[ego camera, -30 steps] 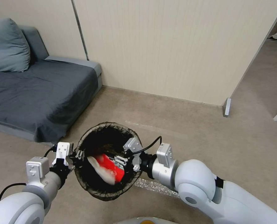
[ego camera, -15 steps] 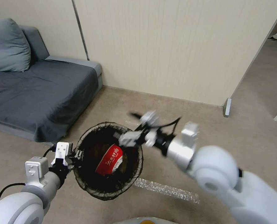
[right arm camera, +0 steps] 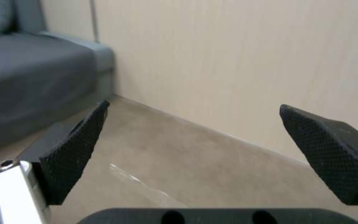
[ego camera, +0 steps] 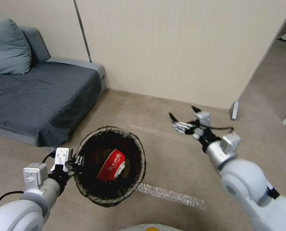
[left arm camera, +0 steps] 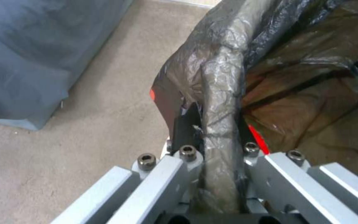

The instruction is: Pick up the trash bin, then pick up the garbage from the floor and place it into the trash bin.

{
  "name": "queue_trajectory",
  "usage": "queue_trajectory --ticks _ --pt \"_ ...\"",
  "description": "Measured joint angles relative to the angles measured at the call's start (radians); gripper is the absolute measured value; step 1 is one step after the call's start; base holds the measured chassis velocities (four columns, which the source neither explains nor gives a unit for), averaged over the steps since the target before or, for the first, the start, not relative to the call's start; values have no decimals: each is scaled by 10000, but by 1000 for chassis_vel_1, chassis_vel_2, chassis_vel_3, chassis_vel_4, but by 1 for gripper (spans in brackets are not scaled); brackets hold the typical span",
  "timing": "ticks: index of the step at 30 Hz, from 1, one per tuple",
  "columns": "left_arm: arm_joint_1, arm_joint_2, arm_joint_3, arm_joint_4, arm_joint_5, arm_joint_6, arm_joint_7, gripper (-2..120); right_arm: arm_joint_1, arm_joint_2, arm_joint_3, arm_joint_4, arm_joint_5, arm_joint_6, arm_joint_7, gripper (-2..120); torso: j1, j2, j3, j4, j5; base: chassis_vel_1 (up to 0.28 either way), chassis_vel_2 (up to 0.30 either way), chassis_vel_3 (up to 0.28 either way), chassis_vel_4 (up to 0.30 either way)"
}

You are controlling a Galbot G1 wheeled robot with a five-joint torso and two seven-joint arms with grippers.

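Observation:
The trash bin (ego camera: 85, 144), round with a dark liner over its rim, is held above the floor at lower left. My left gripper (ego camera: 75, 159) is shut on the bin's near-left rim; in the left wrist view the liner-covered rim (left arm camera: 222, 102) sits pinched between the gripper's (left arm camera: 217, 137) two fingers. One piece of garbage, a red-and-white wrapper (ego camera: 111, 165), lies inside the bin. My right gripper (ego camera: 182, 113) hovers to the right of the bin and beyond it, open and empty. In the right wrist view that gripper (right arm camera: 195, 140) faces the bare floor and wall, and its black pads (right arm camera: 75, 146) stand wide apart.
A grey sofa (ego camera: 37, 93) with a pillow (ego camera: 8, 46) fills the left side. A beige wall (ego camera: 181, 48) runs behind, ending at a white post (ego camera: 234, 110) on the right. A shiny tape strip (ego camera: 170, 194) lies on the brown floor.
My right gripper let go of the red-and-white wrapper, which now rests in the bin. The gripper moved away from the bin, outward and to the right. The left gripper kept its hold.

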Motion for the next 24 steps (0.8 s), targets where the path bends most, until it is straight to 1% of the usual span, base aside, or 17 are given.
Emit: queue_trajectory --ticks 2,3,4,6,8,9,12,24 --pt "4 -9 -13 0 0 0 -6 1 -442 315 391 -79 -380 238 -212 100 0 0 0 0 1 0 0 0 0" --pt "4 -9 -13 0 0 0 -6 1 -442 315 391 -79 -380 238 -212 100 0 0 0 0 1 0 0 0 0" --pt "6 -16 -22 0 -1 0 -6 1 -902 718 849 -184 -769 528 -484 100 0 0 0 -1 -2 0 0 0 0" --pt "7 -21 -40 0 -4 0 -9 1 -1295 1144 1251 -323 -1022 802 -778 100 0 0 0 -1 1 0 0 0 0" --pt "8 -21 -41 0 -5 0 -9 1 -1320 1169 1276 -331 -1030 816 -791 100 0 0 0 -2 1 0 0 0 0" --pt "-4 -12 -46 0 -7 0 37 1 -1467 1336 1426 -367 -1046 889 -867 100 0 0 0 0 0 0 0 0 0" --pt "-41 9 -47 0 57 0 223 1 -1423 1379 1500 -368 -908 888 -889 100 1 0 1 0 -1 0 0 0 0" --pt "105 -39 -85 0 255 0 274 1 -1245 1383 1491 -391 -554 671 -870 100 1 0 1 -1 0 3 3 4 5"
